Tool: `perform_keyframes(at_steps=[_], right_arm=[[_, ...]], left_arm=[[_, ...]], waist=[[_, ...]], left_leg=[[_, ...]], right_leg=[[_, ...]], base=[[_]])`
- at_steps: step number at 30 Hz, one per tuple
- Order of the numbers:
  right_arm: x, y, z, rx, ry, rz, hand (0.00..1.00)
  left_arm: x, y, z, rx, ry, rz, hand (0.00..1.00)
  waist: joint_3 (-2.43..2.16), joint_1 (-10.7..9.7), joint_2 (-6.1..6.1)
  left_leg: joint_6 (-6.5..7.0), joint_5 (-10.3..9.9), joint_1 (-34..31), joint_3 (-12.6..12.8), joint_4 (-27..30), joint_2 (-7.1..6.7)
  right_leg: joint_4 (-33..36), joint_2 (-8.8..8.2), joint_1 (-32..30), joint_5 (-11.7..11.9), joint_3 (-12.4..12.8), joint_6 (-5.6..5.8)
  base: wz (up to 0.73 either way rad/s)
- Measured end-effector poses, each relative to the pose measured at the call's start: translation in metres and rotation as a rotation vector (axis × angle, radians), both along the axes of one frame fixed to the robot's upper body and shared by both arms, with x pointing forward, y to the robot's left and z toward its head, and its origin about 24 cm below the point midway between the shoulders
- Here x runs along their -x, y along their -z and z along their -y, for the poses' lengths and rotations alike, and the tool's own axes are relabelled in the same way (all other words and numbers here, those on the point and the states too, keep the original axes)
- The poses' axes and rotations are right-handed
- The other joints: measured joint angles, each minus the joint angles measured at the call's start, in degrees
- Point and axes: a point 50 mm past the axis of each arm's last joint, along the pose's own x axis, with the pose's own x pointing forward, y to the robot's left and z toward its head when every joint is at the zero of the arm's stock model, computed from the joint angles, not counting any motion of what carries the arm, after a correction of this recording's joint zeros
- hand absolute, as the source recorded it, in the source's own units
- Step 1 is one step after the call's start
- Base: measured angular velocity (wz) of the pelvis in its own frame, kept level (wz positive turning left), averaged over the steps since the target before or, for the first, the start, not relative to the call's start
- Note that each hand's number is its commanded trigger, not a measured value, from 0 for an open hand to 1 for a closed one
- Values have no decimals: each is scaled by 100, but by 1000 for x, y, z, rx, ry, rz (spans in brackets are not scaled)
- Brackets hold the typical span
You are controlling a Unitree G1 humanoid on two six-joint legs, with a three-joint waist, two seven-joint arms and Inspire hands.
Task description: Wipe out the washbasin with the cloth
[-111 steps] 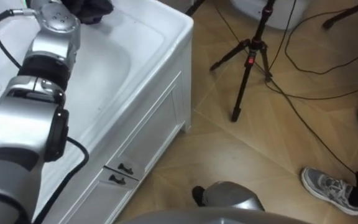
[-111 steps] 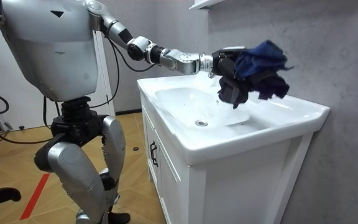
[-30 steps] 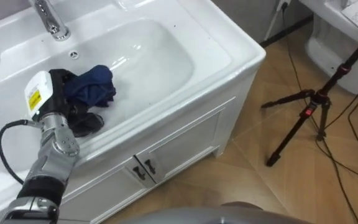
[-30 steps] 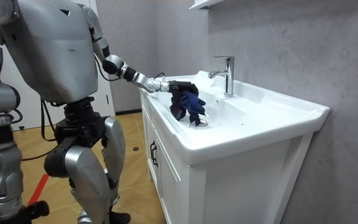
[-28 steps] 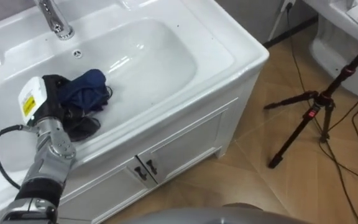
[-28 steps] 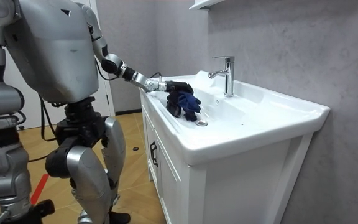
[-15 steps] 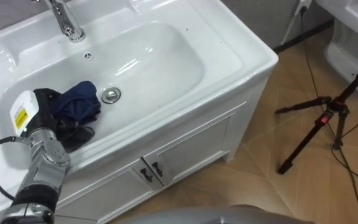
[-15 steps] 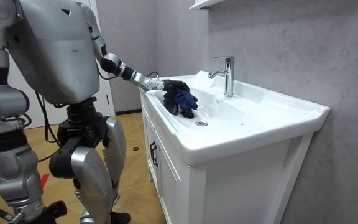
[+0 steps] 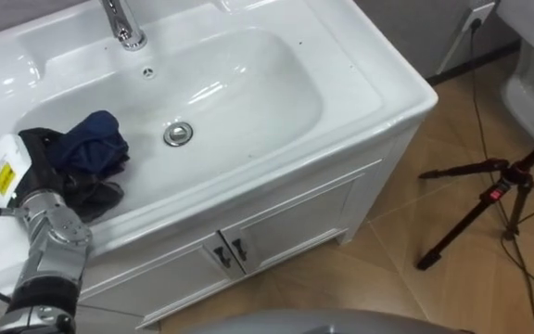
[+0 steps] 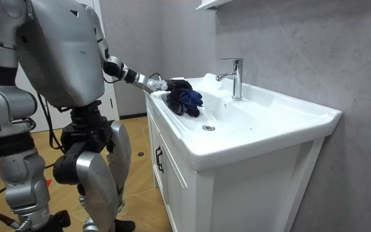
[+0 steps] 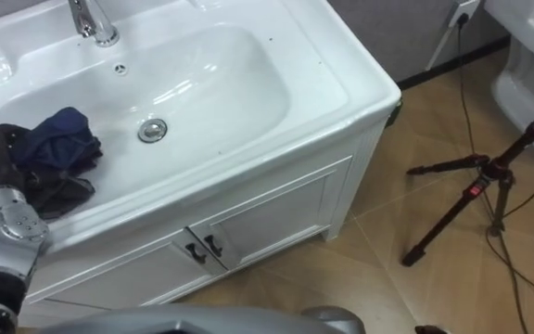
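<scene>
The white basin (image 9: 248, 83) is set in a vanity top, with a chrome faucet (image 9: 123, 23) at the back and a round drain (image 9: 178, 134) in the bowl. My left hand (image 9: 35, 153) is shut on a bunched dark blue cloth (image 9: 95, 144) and holds it against the bowl's left slope, left of the drain. In the room view the cloth (image 10: 187, 100) sits at the basin's far end, under my outstretched left hand (image 10: 172, 85). My right arm hangs at my side; its hand (image 10: 28, 222) is at that view's bottom edge.
White cabinet doors (image 9: 276, 232) with dark handles are below the basin. A black tripod (image 9: 489, 199) with trailing cables stands on the wooden floor to the right. A grey wall lies behind the faucet (image 10: 236, 77). I stand at the vanity's front.
Since 3.7 s ago the cloth came down from above the basin's right end into the bowl. Over the last second my left hand dragged it left, off the drain.
</scene>
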Motion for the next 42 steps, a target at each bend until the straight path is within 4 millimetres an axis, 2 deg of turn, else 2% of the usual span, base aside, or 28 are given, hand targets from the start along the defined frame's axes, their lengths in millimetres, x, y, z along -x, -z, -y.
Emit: perform_keyframes(at_steps=[7, 12, 19, 24, 28, 34, 40, 42], right_arm=[[4, 0, 1, 1, 10, 4, 0], [14, 0, 1, 0, 16, -26, 0], [18, 1, -1, -10, 14, -28, 0], [19, 1, -3, -18, 14, -32, 0], [19, 2, -5, -23, 13, -33, 0], [25, 3, -8, -30, 19, -42, 0], [28, 3, -9, -30, 23, -46, 0], [31, 2, -8, -25, 25, -49, 0]], left_arm=[[-5, -25, -2, -65, -10, 145, 100], [-9, -52, -7, -147, -55, 307, 100], [-9, -59, -7, -175, -72, 372, 100], [-10, -76, -2, -195, -40, 455, 100], [-8, -78, -1, -197, -30, 468, 100], [4, -68, -4, -202, -39, 418, 100], [12, -63, -7, -212, -55, 380, 100], [14, -65, -13, -257, -67, 368, 100]], waist=[[4, 13, 5], [19, 157, 35], [38, 158, 75], [33, 163, 66], [33, 171, 65], [32, 201, 65], [26, 342, 70], [4, 441, 84]], left_leg=[[0, 0, 8, -120, 13, -6], [0, 0, -4, -146, 57, -14], [0, 0, -13, -240, 95, -24], [0, 0, -30, -225, 102, -26], [0, 0, -12, -222, 99, -23], [0, 0, -20, -233, 95, -24], [0, 0, -53, -240, 97, -26], [0, 0, -51, -225, 102, -25]], right_leg=[[-15, -13, 50, -4, -62, 2], [-9, -17, 45, -24, -55, 0], [11, -17, 52, -39, -63, -2], [15, -19, 41, -39, -64, -2], [15, -16, 56, -40, -62, -3], [4, -14, 54, -40, -66, -3], [6, -22, 36, -40, -99, -3], [12, -21, 26, -39, -78, -5]], base=[[7], [1], [3], [1], [-2], [0], [3], [-6]])
